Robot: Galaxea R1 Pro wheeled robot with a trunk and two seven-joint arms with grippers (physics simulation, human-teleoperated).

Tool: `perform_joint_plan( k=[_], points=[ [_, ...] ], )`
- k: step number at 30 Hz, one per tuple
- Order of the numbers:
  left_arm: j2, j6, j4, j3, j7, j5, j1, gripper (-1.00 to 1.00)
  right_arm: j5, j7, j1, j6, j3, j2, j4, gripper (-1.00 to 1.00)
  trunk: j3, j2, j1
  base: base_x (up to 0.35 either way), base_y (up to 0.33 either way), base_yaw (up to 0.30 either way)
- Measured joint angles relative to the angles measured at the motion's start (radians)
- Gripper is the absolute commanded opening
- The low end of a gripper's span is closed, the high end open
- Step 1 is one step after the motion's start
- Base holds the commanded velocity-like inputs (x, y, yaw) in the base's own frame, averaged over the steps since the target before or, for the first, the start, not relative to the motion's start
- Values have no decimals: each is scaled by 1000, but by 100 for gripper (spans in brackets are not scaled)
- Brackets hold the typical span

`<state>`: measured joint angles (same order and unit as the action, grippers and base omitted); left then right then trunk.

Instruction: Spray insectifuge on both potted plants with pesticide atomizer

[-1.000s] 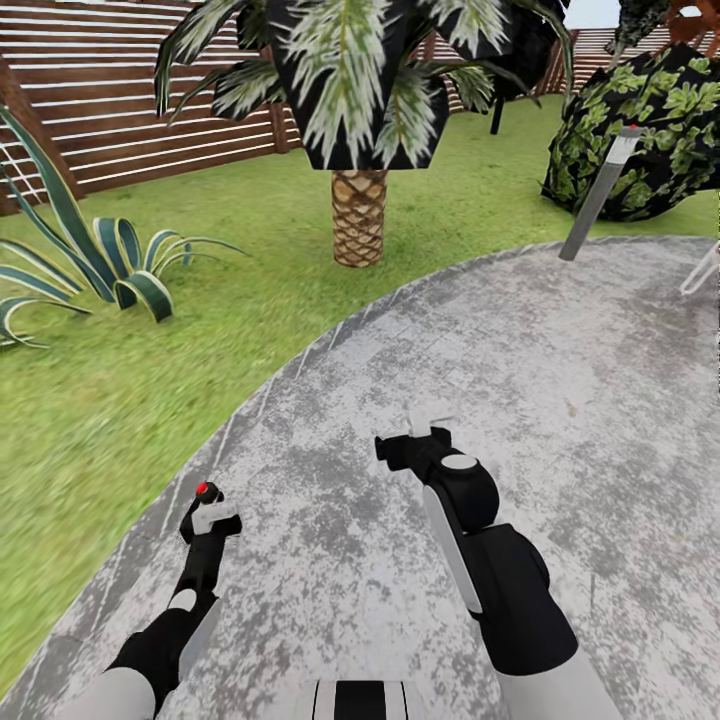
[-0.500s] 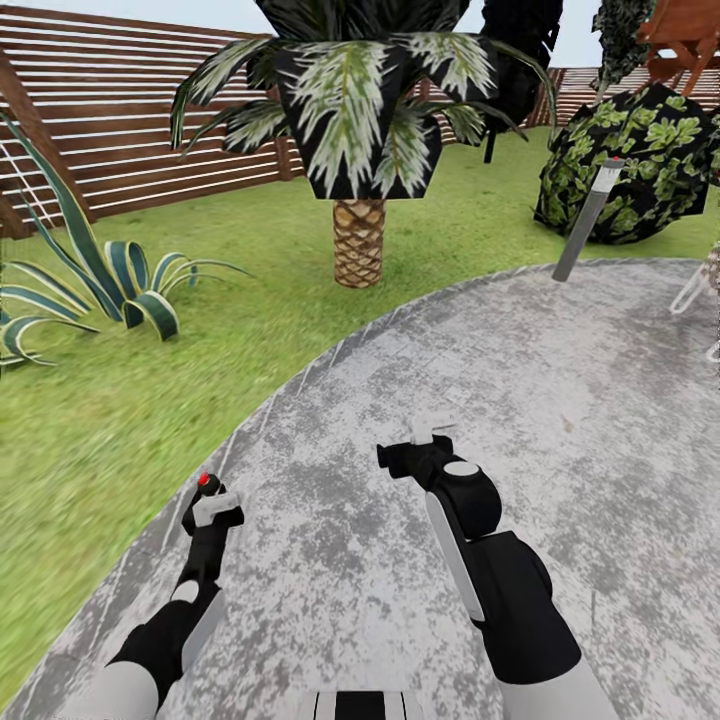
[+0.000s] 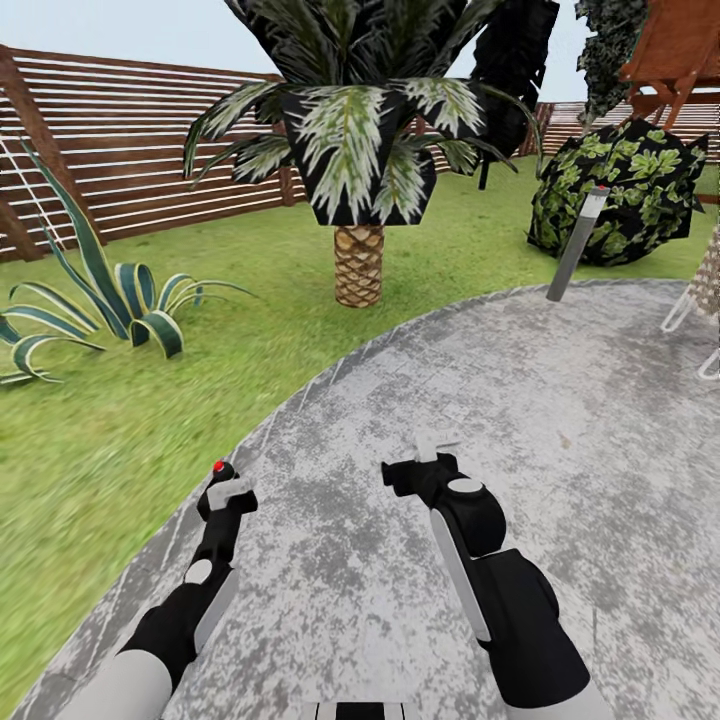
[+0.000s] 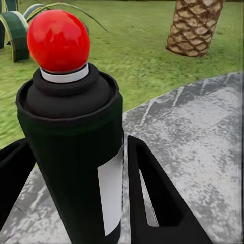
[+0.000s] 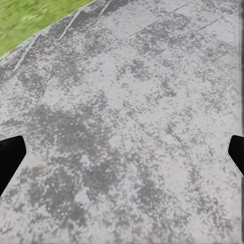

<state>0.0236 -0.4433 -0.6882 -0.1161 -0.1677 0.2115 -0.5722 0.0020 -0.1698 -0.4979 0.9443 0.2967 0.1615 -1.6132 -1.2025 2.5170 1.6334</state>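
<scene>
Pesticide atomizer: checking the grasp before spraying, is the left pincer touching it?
Touching. In the left wrist view the pesticide atomizer stands clamped between the left pincer's dark fingers, only a thin gap at the right-hand one.

Both arms reach forward and low from the trunk, the left arm stretched out slim and nearly straight, the right arm bent at a bulky black elbow with its wrist turned inward. The left gripper (image 3: 225, 497) is closed around the pesticide atomizer (image 4: 71, 137), its black fingers (image 4: 152, 198) on either side of the dark body while the red tip pokes up beyond them. The right gripper (image 3: 425, 462) carries nothing, and in its wrist view the two dark fingertips (image 5: 10, 155) sit far apart at opposite edges, jaws spread wide
</scene>
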Motion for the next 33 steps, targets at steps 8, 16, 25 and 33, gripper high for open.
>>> perform_joint_plan(
  k=[8,16,25,33],
  points=[
    [-4,52,-34,-2,1,1,-1,-100,0,1,1,1,-3,-17,-1,100,31,-2,-4,0,0,0],
    [-8,59,-56,-11,-3,-10,11,-100,0,1,2,0,2,-17,-1,100,43,-3,-5,0,0,0],
    [-9,56,-62,-78,-4,-16,17,-100,0,0,2,0,2,-17,-1,100,43,-3,-5,0,0,0],
    [4,62,-71,-77,27,-7,17,-100,0,-1,2,0,0,-17,-1,100,43,-3,-5,0,0,0]
  ],
)
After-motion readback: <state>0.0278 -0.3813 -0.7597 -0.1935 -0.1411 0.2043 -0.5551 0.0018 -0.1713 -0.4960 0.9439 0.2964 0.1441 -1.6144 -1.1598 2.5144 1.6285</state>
